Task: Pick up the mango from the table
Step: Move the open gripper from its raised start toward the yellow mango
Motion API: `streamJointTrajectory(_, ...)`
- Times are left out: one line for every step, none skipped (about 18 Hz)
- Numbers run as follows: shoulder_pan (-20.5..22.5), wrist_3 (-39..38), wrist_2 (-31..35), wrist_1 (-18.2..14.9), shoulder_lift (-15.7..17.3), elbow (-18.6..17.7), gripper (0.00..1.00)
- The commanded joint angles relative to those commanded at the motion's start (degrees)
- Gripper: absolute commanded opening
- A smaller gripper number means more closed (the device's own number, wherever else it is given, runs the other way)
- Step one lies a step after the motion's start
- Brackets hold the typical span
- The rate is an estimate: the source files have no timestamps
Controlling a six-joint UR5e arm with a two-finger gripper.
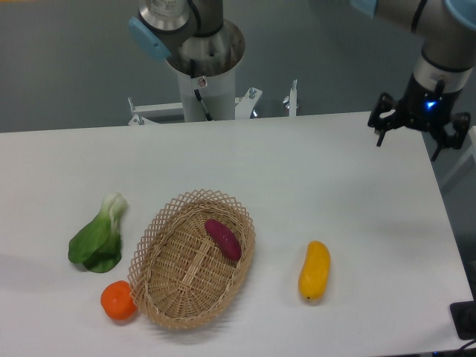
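Note:
The mango [314,270] is a smooth yellow-orange elongated fruit lying on the white table [297,171], to the right of the basket and near the front. My gripper [408,143] hangs at the far right, above the table's back right corner, well away from the mango. Its two dark fingers [382,128] stand apart with nothing between them, so it is open and empty.
A wicker basket [195,258] holds a purple sweet potato [223,239]. A round orange fruit [118,300] lies at the basket's front left. A green leafy vegetable [99,236] lies further left. The arm's base column [202,67] stands behind the table.

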Motion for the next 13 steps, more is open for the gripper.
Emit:
streamJointTrajectory(-0.5,-2.2,-0.3,1.4,-0.1,-0.9,1.0)
streamJointTrajectory(-1.1,-5.0,-1.0,1.9,-0.3,-2.1,1.0)
streamJointTrajectory(-1.4,-7.1,-1.1,2.0,-0.4,-3.0,1.0)
streamJointTrajectory(-1.7,-8.3,-1.7,2.6,-0.6,-3.3,1.0)
streamJointTrajectory(-2.4,-8.6,-2.7,3.5,-1.3,-3.4,1.0)
streamJointTrajectory(-2.8,-8.6,-3.3,4.2,-2.0,-3.5,1.0)
streamJointTrajectory(-3.3,-8.7,-3.4,5.2,-2.9,-3.5,1.0)
streamJointTrajectory(-3.7,-8.7,-3.5,6.3,-3.6,-3.6,1.0)
streamJointTrajectory(-4.0,-8.8,-3.5,7.6,-4.2,-4.0,1.0)
streamJointTrajectory(-4.2,-9.6,-3.5,8.9,-4.9,-4.3,1.0)
streamJointTrajectory(-4.4,-11.6,-3.5,10.7,-5.5,-4.7,1.0)
streamJointTrajectory(-4.9,-13.6,-3.5,13.7,-5.7,-5.7,1.0)
streamJointTrajectory(-5.0,-14.9,-3.7,17.6,-5.8,-7.0,1.0)
